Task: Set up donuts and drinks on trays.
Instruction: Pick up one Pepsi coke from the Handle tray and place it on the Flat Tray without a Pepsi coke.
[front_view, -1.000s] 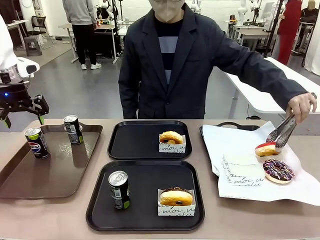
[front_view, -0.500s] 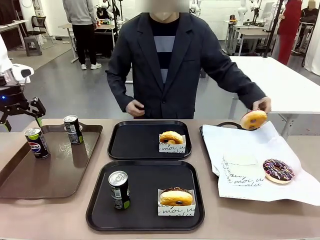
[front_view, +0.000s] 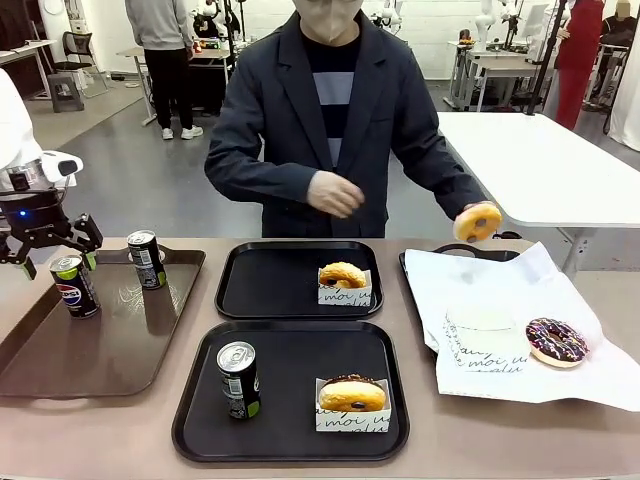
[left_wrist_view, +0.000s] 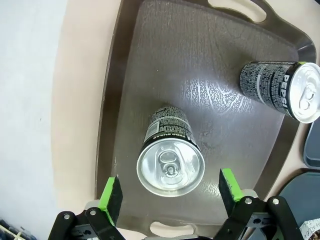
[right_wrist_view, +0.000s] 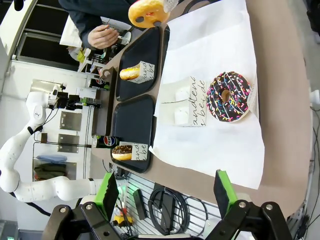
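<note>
My front camera looks across the counter (front_view: 100, 432); my left wrist camera looks down, close, onto the can (left_wrist_view: 171, 162) below its gripper (left_wrist_view: 169, 189), which both share.

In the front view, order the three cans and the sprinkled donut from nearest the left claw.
1. Leftmost can, under left claw, brown tray.
2. Neighbour can, same tray.
3. Lone can, near black tray.
4. Sprinkled donut, white paper, right.

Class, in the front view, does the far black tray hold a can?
No, the far black tray holds just one sleeved donut.
</note>
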